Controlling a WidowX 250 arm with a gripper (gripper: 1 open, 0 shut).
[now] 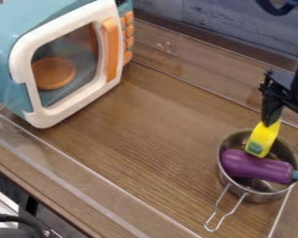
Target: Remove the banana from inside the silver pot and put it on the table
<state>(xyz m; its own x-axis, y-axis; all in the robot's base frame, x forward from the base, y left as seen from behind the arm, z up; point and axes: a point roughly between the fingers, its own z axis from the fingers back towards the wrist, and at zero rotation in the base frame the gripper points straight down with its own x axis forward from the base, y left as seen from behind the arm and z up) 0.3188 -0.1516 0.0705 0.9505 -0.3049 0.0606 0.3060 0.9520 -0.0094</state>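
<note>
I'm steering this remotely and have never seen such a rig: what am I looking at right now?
You have one fixed-looking camera view, from above and to one side. The black machinery at the right edge is the robot arm; its end effector is over the silver pot, at the upper end of the yellow banana. Whether it grips the banana, I cannot tell. The banana leans upright in the pot beside a purple eggplant. Both share the brown wood-grain table with a teal-and-white toy microwave.
</note>
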